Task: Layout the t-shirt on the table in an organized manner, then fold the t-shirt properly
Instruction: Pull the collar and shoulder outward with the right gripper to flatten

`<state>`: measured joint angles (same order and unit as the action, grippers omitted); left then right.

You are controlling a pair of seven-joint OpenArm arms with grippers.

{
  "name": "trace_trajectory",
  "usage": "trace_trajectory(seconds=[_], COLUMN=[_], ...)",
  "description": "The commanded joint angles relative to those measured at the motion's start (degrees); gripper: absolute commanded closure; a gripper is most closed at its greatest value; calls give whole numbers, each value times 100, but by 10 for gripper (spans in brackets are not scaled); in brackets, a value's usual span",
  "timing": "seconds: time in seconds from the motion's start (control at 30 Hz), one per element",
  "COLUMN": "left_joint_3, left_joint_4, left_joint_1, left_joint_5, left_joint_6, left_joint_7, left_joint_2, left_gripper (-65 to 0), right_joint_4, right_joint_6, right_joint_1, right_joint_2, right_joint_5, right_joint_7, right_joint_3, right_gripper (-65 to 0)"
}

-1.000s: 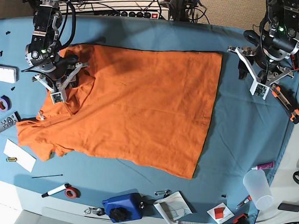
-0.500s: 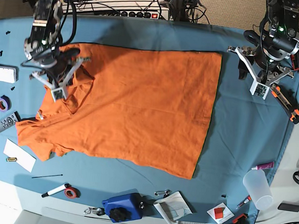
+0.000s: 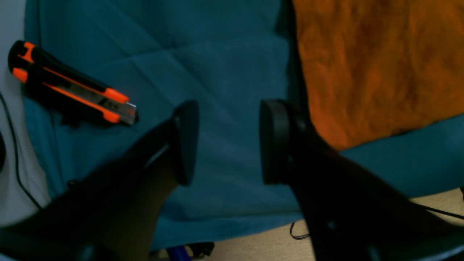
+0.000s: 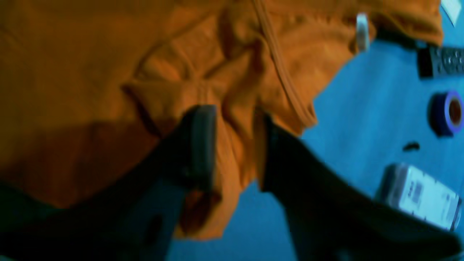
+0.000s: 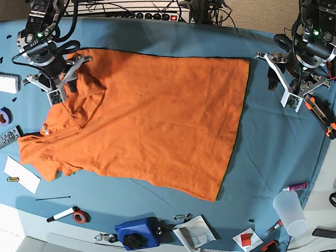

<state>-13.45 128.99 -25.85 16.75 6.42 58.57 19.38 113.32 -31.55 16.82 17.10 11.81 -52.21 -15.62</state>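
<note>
The orange t-shirt [image 5: 157, 119] lies spread flat on the teal-covered table [image 5: 269, 162], its hem toward the right and its collar and sleeves toward the left. My right gripper [image 5: 64, 79] hovers at the far-left sleeve. In the right wrist view a wrinkled fold of the t-shirt [image 4: 232, 108] lies between the parted fingers [image 4: 203, 145] of that gripper [image 4: 235, 145], and the jaws stand open. At the far right, my left gripper [image 5: 290, 88] is open over bare table cloth [image 3: 224, 72], with nothing between its pads [image 3: 186, 141]. The shirt's hem corner [image 3: 377, 65] lies just beside it.
An orange-black utility knife [image 5: 321, 116] lies right of the left gripper. A blue tape roll [image 5: 5, 116], a remote [image 5: 5, 139] and a white box [image 5: 2, 83] sit left of the shirt. A plastic cup [image 5: 289, 210], a blue object [image 5: 137, 232] and a marker [image 5: 62, 213] line the front.
My right gripper has risen a little. Its jaws, part open before, are about as wide now. The left arm has not moved.
</note>
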Motion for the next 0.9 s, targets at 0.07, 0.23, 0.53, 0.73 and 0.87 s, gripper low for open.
trace_trajectory(seconds=[0.07, 0.23, 0.53, 0.73, 0.87], left_joint_3=[-20, -20, -20, -20, -20], left_joint_4=[94, 92, 94, 94, 92], left_joint_1=[15, 13, 15, 15, 15], left_joint_5=[-4, -4, -4, -7, -7], left_joint_6=[2, 2, 0, 2, 0], left_joint_7=[-122, -120, -120, -120, -120], left_joint_2=[46, 46, 46, 46, 46], left_gripper=[-284, -284, -284, -284, -284], right_joint_4=[-26, -957, -1543, -1539, -1537], right_joint_6=[192, 452, 450, 442, 439], right_joint_1=[-275, -866, -999, -997, -999], right_joint_2=[72, 101, 101, 98, 101], right_joint_5=[-337, -374, -319, 391, 417], right_joint_7=[87, -212, -901, -1733, -1895], right_joint_3=[197, 601, 1043, 1038, 1036], right_gripper=[-198, -198, -195, -75, -5])
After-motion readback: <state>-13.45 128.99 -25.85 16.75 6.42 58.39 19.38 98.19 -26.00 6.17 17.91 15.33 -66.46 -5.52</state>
